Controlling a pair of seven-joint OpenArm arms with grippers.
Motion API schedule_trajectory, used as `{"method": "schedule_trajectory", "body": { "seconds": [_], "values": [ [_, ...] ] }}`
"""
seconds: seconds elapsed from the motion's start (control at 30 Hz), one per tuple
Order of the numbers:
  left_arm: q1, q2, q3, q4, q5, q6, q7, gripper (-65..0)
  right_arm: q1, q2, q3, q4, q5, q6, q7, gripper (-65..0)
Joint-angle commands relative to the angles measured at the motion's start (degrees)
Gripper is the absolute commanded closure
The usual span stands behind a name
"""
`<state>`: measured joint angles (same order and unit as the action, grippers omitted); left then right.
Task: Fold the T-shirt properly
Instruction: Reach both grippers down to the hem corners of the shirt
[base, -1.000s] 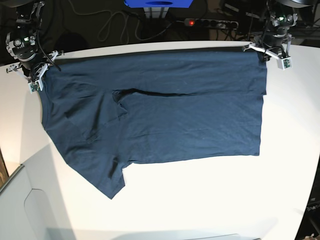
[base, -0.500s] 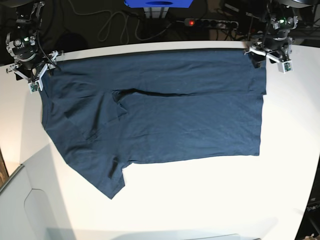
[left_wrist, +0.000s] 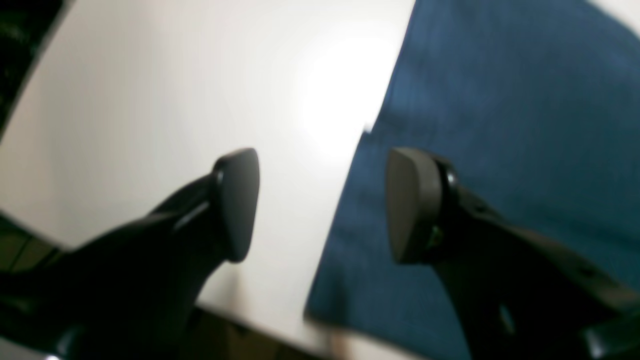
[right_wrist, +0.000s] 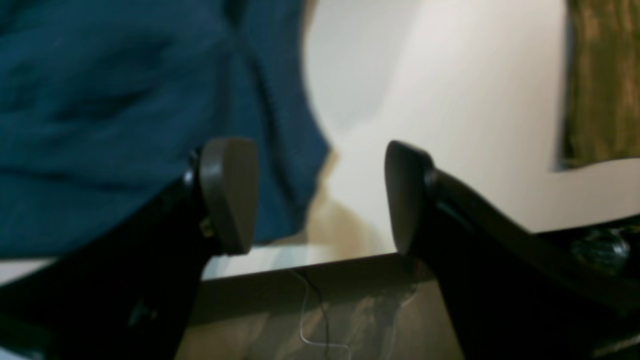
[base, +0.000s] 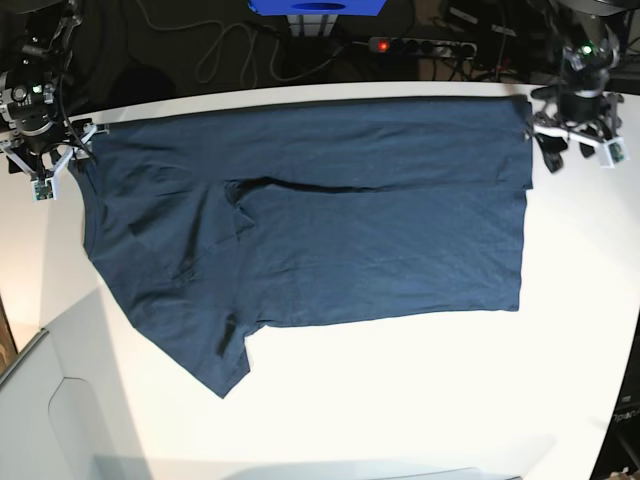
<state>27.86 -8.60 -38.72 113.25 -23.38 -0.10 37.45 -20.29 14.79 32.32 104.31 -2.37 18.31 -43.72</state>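
Shirt flat on table; left gripper & right gripper both released, empty, just off its top corners, bare table beside

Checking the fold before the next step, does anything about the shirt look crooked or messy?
Yes. The T-shirt is unevenly folded: one sleeve sticks out diagonally toward the near table edge, and a wrinkled ridge crosses its middle. Both grippers are open, off the cloth.
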Motion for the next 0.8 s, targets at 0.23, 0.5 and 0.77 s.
{"method": "schedule_trajectory", "body": {
  "seconds": [0.23, 0.5, 0.77],
  "values": [
    [-14.36, -2.34, 0.08, -2.70, 0.04, -0.03, -1.01, -38.3, 7.42, 0.55, -0.01, 0.87, 0.22, -0.24, 0.96, -38.3],
    [-33.53, -8.23, 8.35, -27.41, 0.21, -0.03, -1.54, -38.3, 9.35, 0.91, -3.17, 0.52, 0.22, -0.24, 0.96, -38.3],
    [-49.35, -11.93, 20.65, -54.22, 0.21, -0.03, -10.59, -38.3, 8.73, 0.91, -3.17, 0.52, 0.22, -0.24, 0.96, -38.3]
  ]
}}
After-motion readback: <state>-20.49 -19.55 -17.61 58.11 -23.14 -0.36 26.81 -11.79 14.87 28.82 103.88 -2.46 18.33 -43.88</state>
